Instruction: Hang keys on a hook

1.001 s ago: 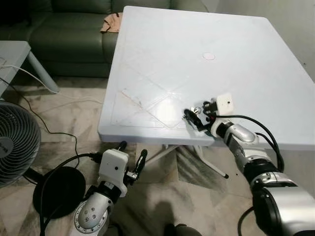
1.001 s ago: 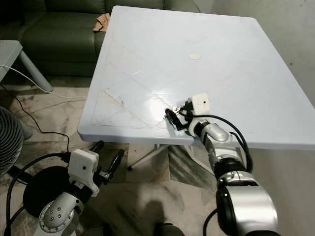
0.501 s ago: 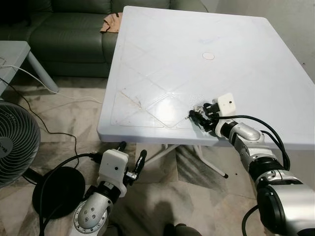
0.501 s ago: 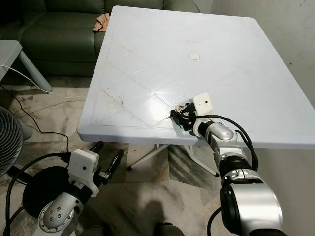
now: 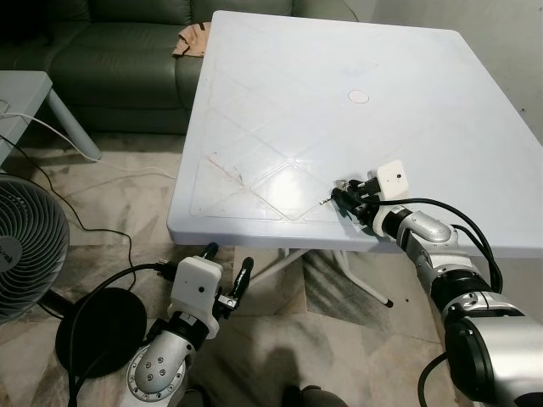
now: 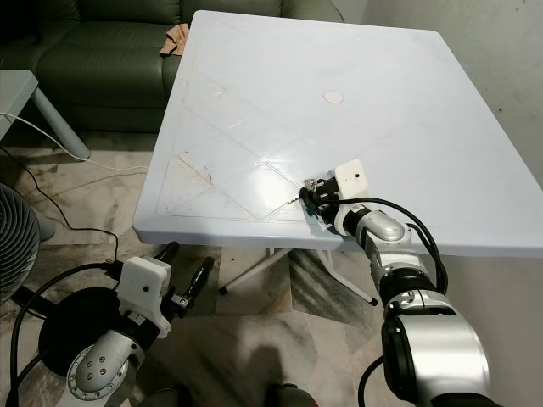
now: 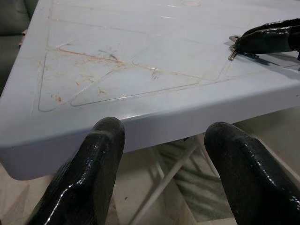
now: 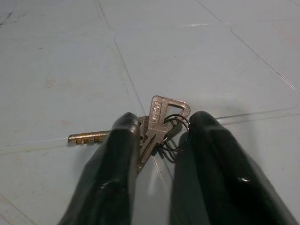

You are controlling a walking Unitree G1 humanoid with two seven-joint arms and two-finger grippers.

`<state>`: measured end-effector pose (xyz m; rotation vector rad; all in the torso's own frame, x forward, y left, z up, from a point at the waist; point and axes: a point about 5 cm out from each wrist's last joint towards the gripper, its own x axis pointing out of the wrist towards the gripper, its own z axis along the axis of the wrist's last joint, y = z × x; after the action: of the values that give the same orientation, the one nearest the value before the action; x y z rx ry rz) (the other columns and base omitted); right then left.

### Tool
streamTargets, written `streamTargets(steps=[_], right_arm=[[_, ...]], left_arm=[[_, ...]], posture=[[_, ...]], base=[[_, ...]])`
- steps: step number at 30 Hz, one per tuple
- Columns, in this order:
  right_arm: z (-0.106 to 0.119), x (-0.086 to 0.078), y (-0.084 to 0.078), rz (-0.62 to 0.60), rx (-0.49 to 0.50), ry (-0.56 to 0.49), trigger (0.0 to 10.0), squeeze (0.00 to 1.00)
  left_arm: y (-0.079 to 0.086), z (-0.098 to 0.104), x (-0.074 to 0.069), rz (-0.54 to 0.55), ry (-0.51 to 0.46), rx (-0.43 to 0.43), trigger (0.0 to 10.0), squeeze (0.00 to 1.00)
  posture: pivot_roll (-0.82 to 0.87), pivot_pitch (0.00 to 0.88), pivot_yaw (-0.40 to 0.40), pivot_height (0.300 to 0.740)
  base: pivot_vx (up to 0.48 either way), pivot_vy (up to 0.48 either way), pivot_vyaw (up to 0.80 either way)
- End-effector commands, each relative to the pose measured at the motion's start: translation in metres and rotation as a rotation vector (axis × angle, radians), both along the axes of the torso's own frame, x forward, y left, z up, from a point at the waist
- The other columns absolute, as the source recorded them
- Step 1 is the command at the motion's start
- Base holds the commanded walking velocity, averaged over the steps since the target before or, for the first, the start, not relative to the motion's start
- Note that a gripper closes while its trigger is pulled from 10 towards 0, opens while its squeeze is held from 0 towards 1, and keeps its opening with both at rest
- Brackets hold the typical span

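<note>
A small bunch of metal keys (image 8: 161, 115) on a wire ring lies on the white plastic table (image 5: 339, 93), near its front edge. My right gripper (image 5: 341, 200) rests low on the tabletop with its two black fingers (image 8: 123, 154) pressed against either side of the bunch, shut on it. One key blade (image 8: 86, 138) sticks out sideways past a finger. In the left wrist view the keys (image 7: 233, 47) and the right gripper's fingers (image 7: 269, 40) lie on the tabletop at the upper right. My left gripper (image 5: 229, 257) hangs open below the table's front edge, holding nothing.
A dark green sofa (image 5: 110, 59) with a tan cloth (image 5: 192, 38) stands behind the table. To the left are a floor fan (image 5: 30, 246), its round black base (image 5: 97, 326), loose cables (image 5: 85, 225) and a grey side table (image 5: 25, 93). White table legs (image 5: 280, 267) cross underneath.
My right gripper's fingers, spread wide one second ago, have slid a little to the right along the table and closed on the keys. The left arm has stayed put.
</note>
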<state>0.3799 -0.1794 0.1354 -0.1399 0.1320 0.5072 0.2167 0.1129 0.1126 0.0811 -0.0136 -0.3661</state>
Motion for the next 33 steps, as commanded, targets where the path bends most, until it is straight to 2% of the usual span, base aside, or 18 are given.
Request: streamTargets(steps=[1, 8, 9, 10, 11, 15, 16, 19, 23, 24, 25, 29, 30, 31, 33], right_arm=[[-0.0019, -0.0006, -0.0043, -0.008, -0.01, 0.02, 0.0, 0.0], [-0.0018, 0.0001, -0.003, -0.011, -0.021, 0.02, 0.0, 0.0], [-0.0021, 0.0, -0.0026, -0.005, -0.02, 0.026, 2.2, 0.0], [-0.0019, 0.0002, -0.0027, -0.007, -0.028, 0.025, 8.0, 0.0], [-0.0018, 0.0003, -0.0029, -0.008, -0.028, 0.025, 10.0, 0.0], [-0.0009, 0.0005, -0.0037, -0.01, -0.028, 0.02, 10.0, 0.0], [-0.0006, 0.0006, -0.0041, -0.01, -0.029, 0.019, 9.4, 0.0], [0.0004, 0.0008, -0.0048, -0.007, -0.038, 0.016, 10.0, 0.0], [0.0008, 0.0009, -0.0066, -0.01, -0.032, 0.023, 10.0, 0.0], [0.0009, 0.001, -0.0069, -0.01, -0.023, 0.027, 10.0, 0.44], [0.0015, 0.0012, -0.0076, -0.015, -0.009, 0.03, 10.0, 1.0], [0.0035, 0.002, -0.0089, -0.027, -0.023, 0.012, 10.0, 1.0], [0.0032, 0.0016, -0.0086, -0.015, -0.016, 0.018, 10.0, 0.62], [0.0035, 0.0014, -0.0087, -0.008, -0.016, 0.017, 10.0, 0.0], [0.0034, 0.0013, -0.0087, -0.003, -0.006, 0.022, 10.0, 0.0]], left_arm=[[0.0002, 0.0011, -0.0009, 0.009, -0.004, 0.009, 10.0, 0.0], [0.0008, 0.0017, -0.0008, 0.013, -0.005, 0.009, 10.0, 0.0], [0.001, 0.0019, -0.0007, 0.014, -0.005, 0.009, 10.0, 0.0], [0.0012, 0.0019, -0.0006, 0.014, -0.005, 0.01, 10.0, 0.0], [0.0013, 0.0018, -0.0006, 0.015, -0.005, 0.01, 10.0, 0.0], [0.0014, 0.0018, -0.0003, 0.015, -0.006, 0.01, 10.0, 0.0], [0.0014, 0.0019, -0.0001, 0.015, -0.006, 0.01, 10.0, 0.0], [0.001, 0.0021, 0.0004, 0.014, -0.008, 0.01, 10.0, 0.0], [0.001, 0.002, 0.0008, 0.016, -0.008, 0.011, 10.0, 0.0], [0.0009, 0.002, 0.001, 0.016, -0.008, 0.011, 10.0, 0.0], [0.0009, 0.0021, 0.0012, 0.016, -0.008, 0.01, 10.0, 0.0], [0.0008, 0.0018, 0.0011, 0.017, -0.008, 0.011, 10.0, 0.0], [0.0007, 0.0018, 0.0011, 0.017, -0.008, 0.011, 10.0, 0.0], [0.0005, 0.0019, 0.001, 0.016, -0.008, 0.011, 10.0, 0.0], [0.0006, 0.0017, 0.001, 0.016, -0.008, 0.011, 10.0, 0.0]], posture=[[0.0, 0.196, -0.074, 0.74], [0.0, 0.199, -0.073, 0.74], [0.01, 0.199, -0.073, 0.74], [0.0, 0.2, -0.073, 0.74], [0.0, 0.199, -0.073, 0.74], [0.0, 0.199, -0.073, 0.74], [0.0, 0.198, -0.073, 0.74], [0.0, 0.198, -0.072, 0.74], [0.0, 0.197, -0.073, 0.74], [0.0, 0.197, -0.073, 0.74], [0.0, 0.197, -0.073, 0.74], [0.0, 0.198, -0.073, 0.74], [0.0, 0.198, -0.073, 0.74], [0.0, 0.197, -0.072, 0.74], [0.0, 0.197, -0.073, 0.74]], base=[[0.0, 0.0, 0.0], [0.0, 0.0, 0.0], [0.0, 0.0, 0.0], [0.0, 0.0, 0.0], [0.0, 0.0, 0.0], [0.0, 0.0, 0.0], [0.0, 0.0, 0.0], [0.0, 0.0, 0.0], [0.0, 0.0, 0.0], [0.0, 0.0, 0.0], [0.0, 0.0, 0.0], [0.0, 0.0, 0.0], [0.0, 0.0, 0.0], [0.0, 0.0, 0.0], [0.0, 0.0, 0.0]])
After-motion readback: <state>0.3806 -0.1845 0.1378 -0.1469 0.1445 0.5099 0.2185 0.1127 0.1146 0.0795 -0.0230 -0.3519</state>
